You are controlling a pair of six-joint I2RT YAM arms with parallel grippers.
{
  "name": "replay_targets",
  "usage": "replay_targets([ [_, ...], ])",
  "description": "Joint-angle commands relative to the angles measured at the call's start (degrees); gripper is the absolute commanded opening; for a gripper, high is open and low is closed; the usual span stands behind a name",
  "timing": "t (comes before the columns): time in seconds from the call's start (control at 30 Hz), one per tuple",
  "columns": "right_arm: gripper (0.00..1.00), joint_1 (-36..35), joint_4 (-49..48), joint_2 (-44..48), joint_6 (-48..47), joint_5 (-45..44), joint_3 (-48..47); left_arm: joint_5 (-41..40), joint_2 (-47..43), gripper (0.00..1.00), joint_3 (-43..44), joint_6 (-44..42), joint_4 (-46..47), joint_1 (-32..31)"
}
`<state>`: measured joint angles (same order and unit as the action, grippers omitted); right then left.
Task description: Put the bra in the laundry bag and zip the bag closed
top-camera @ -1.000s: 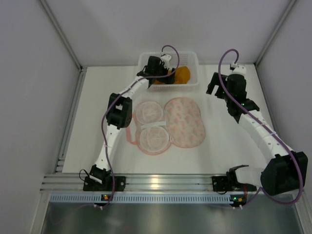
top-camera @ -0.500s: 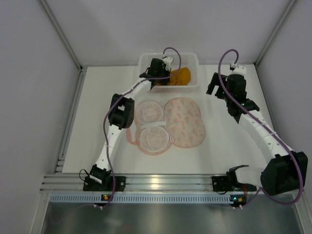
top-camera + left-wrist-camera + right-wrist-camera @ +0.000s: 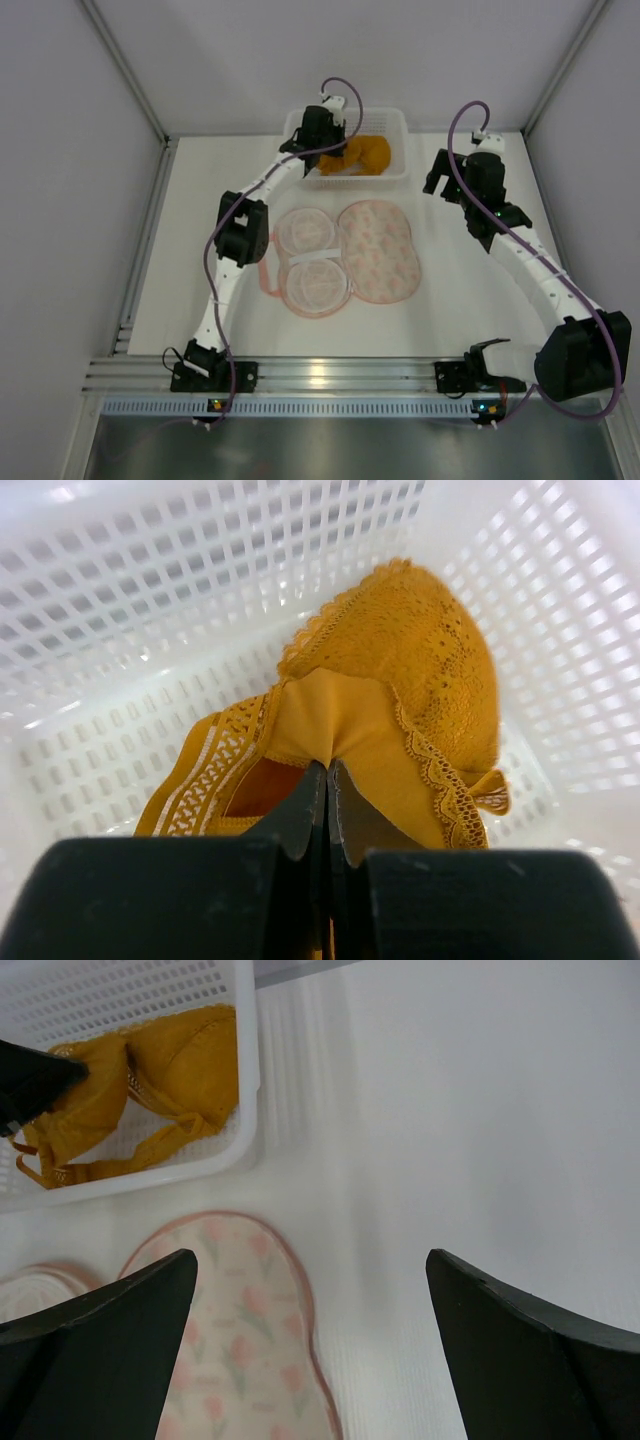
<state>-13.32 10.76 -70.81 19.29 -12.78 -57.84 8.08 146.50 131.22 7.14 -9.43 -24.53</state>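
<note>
The mustard-orange bra (image 3: 366, 155) (image 3: 400, 670) (image 3: 165, 1065) is in the white slotted basket (image 3: 392, 121) at the back of the table. My left gripper (image 3: 326, 150) (image 3: 327, 770) reaches into the basket and is shut on the bra's fabric between the cups. The pink patterned laundry bag (image 3: 345, 255) (image 3: 250, 1340) lies unzipped and spread flat at mid-table, mesh halves to the left. Above the table right of the basket, my right gripper (image 3: 438, 178) (image 3: 310, 1255) hovers open with nothing between its fingers.
The basket's walls (image 3: 150, 580) (image 3: 248, 1110) surround the bra on all sides. White walls and metal rails frame the table's left, right and back edges. Bare white table (image 3: 480, 1110) lies under the right gripper.
The left gripper has shut on the bra and pulled it slightly up. The right arm has not moved.
</note>
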Motion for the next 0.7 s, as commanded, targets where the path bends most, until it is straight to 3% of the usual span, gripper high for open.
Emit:
replay_targets([
  [0.0, 1.00, 0.75, -1.80, 0.93, 0.83, 0.29, -1.66, 0.27, -11.13, 0.00, -1.40, 1.39, 6.88, 0.19],
  [0.4, 0.99, 0.75, -4.00, 2.86, 4.96, 1.61, -1.31, 6.42, -30.12, 0.00, -10.10, -0.19, 7.15, -0.16],
  [0.67, 0.99, 0.84, -3.12, 7.95, 7.86, 0.74, 1.85, 8.10, -48.74, 0.00, -27.05, 0.86, 7.06, -2.53],
])
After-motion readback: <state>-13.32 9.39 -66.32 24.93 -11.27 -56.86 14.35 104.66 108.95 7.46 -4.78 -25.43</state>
